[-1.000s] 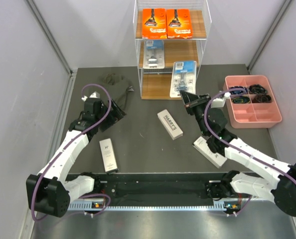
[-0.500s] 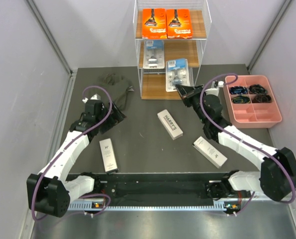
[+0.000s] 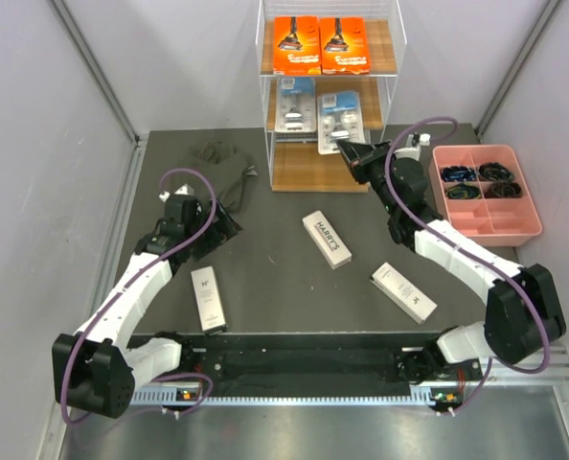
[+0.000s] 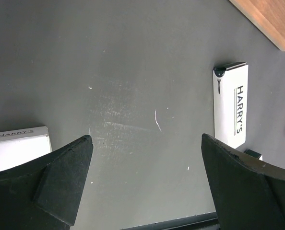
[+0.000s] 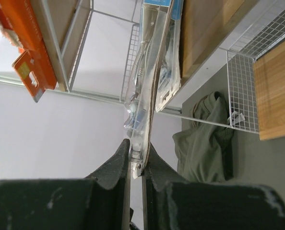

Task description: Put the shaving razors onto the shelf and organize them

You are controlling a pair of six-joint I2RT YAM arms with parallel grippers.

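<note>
The white wire shelf [image 3: 299, 172] stands at the back. Two orange boxes [image 3: 296, 45] lie on its top tier, and one blue-and-clear blister pack [image 3: 294, 103] on the middle tier. My right gripper [image 3: 352, 156] is shut on the second blister pack [image 3: 342, 113], holding it at the middle tier's front right; in the right wrist view the pack [image 5: 152, 72] rises edge-on from the gripper [image 5: 136, 148]. Three white boxes lie on the table: centre [image 3: 327, 239], right [image 3: 403, 291], left [image 3: 207, 298]. My left gripper [image 3: 219, 220] is open and empty above the table [image 4: 146, 139], between two white boxes [image 4: 231, 112].
A pink compartmented tray [image 3: 486, 235] with dark items stands at the right. A green cloth [image 3: 229, 163] lies left of the shelf, and shows in the right wrist view [image 5: 205, 139]. Grey walls close in both sides.
My right gripper has carried the blister pack back, at about the same height, to the middle tier. The left arm has barely moved.
</note>
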